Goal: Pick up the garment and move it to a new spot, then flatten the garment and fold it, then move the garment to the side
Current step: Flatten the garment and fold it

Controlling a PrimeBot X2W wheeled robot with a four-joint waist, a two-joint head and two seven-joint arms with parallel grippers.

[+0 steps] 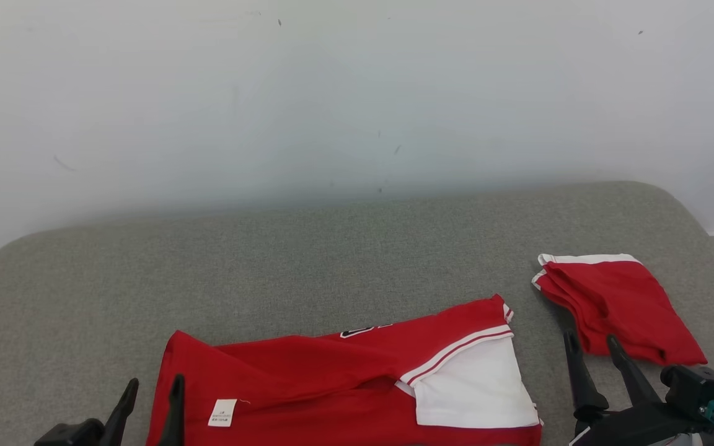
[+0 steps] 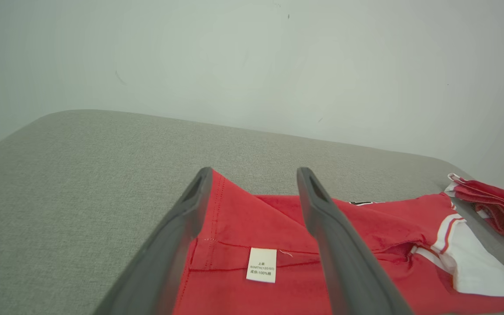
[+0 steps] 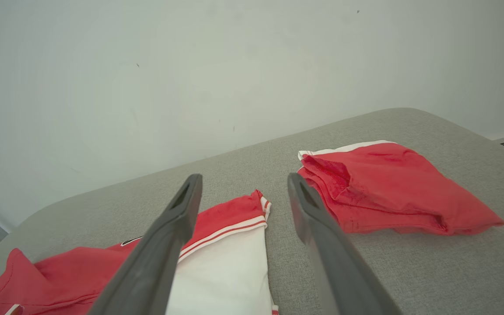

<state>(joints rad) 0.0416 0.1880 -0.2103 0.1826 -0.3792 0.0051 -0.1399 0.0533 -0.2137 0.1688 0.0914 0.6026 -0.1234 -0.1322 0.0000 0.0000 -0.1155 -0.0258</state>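
Left gripper (image 1: pixel 152 390): fingers spread, holding nothing, at the near left. It straddles the left corner of the garment (image 1: pixel 332 378); whether it touches the cloth cannot be told.

Right gripper (image 1: pixel 591 347): likewise spread and empty, at the near right, between the garment's right end and a folded red piece (image 1: pixel 617 306).

The garment lies along the near edge of the grey padded surface (image 1: pixel 332 248), long axis left to right. Its red end with the care label (image 1: pixel 222 412) is at the left, and its white panel (image 1: pixel 481 384) points right. A pale wall (image 1: pixel 357 93) stands beyond.
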